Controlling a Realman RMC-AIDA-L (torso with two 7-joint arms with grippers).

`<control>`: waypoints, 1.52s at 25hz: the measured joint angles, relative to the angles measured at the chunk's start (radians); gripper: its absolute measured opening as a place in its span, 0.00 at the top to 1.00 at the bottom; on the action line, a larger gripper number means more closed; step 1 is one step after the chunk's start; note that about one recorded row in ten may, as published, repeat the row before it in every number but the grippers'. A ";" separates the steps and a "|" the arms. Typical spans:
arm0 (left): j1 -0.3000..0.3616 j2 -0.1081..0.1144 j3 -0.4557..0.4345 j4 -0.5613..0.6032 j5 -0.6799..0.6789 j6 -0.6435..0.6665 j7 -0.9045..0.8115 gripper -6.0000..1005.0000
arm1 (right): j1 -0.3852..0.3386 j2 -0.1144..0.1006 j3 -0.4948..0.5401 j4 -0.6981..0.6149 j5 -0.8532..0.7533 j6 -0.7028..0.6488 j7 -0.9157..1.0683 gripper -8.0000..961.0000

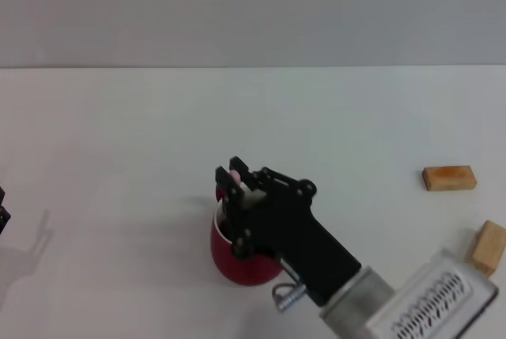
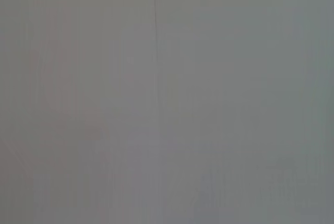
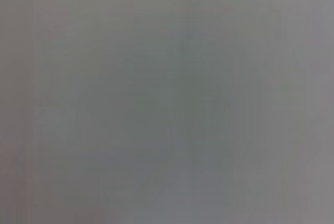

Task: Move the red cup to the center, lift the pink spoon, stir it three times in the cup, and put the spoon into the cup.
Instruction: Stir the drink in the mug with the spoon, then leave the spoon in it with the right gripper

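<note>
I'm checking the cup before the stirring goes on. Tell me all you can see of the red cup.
The red cup is a rounded, glossy dark red mug, ceramic by its look, upright on the white table. The right gripper hangs over its mouth and hides most of the rim and inside. Only a bit of the handle shows.

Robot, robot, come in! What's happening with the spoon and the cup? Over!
Right gripper above the red cup, shut on the pink spoon. Left gripper out of view. Two wooden blocks far off to the right, not in the way.

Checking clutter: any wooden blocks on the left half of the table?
No, both wooden blocks lie at the table's right edge, apart from the red cup.
</note>
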 joint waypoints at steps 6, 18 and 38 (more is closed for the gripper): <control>-0.002 0.000 0.000 0.000 0.000 -0.003 0.000 0.14 | 0.044 0.000 0.054 -0.046 0.001 0.039 0.015 0.96; 0.001 -0.001 0.000 0.000 0.000 -0.005 0.000 0.14 | -0.087 -0.008 0.060 -0.044 -0.006 -0.011 0.005 0.96; 0.006 -0.001 0.006 -0.003 0.000 0.001 0.000 0.14 | 0.035 -0.001 -0.011 -0.090 -0.004 0.048 0.216 0.96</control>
